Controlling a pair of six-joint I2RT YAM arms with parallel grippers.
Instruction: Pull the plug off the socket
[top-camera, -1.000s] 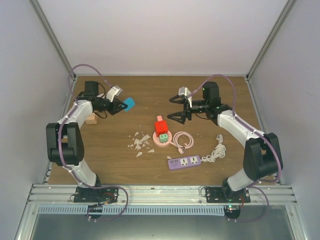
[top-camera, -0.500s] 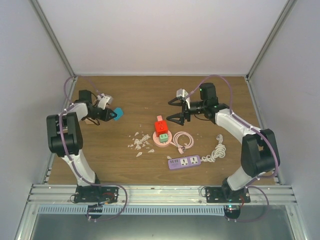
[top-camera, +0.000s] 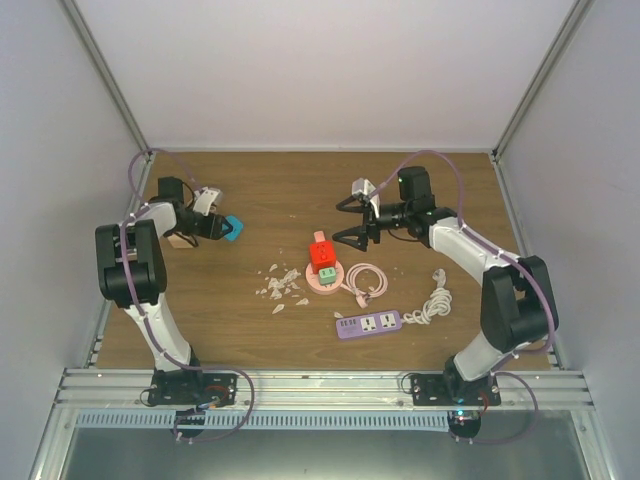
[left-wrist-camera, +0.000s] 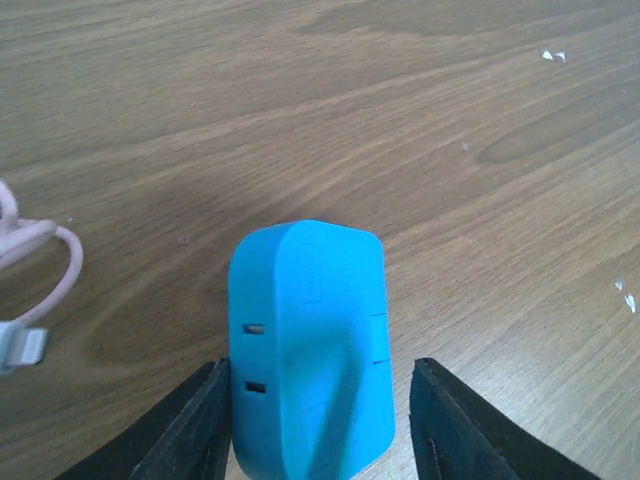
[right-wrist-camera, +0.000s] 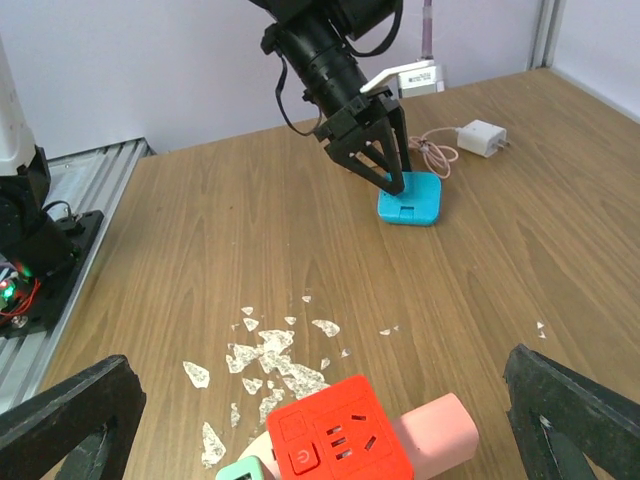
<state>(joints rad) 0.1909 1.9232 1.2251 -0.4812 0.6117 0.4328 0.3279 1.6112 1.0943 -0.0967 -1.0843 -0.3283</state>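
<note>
A blue plug (left-wrist-camera: 310, 350) lies on the wooden table at the far left, also seen in the top view (top-camera: 233, 228) and the right wrist view (right-wrist-camera: 410, 198). My left gripper (left-wrist-camera: 320, 400) straddles it with jaws open: the left finger touches it, and a gap shows at the right finger. A red socket cube (top-camera: 322, 254) with a pink plug (top-camera: 320, 237) stuck in it sits mid-table on a pink round base (top-camera: 325, 280). My right gripper (top-camera: 348, 220) hovers wide open and empty just behind the cube (right-wrist-camera: 340, 435).
White paper scraps (top-camera: 280, 285) lie left of the cube. A coiled pink cable (top-camera: 366, 280), a purple power strip (top-camera: 369, 324) and its white cord (top-camera: 435, 300) lie to the right. A wooden block (top-camera: 181, 238) and a white charger (right-wrist-camera: 482, 137) sit near the left gripper.
My left gripper has carried the blue plug leftward and down onto the table near the left edge. My right gripper has shifted slightly left and stays open.
</note>
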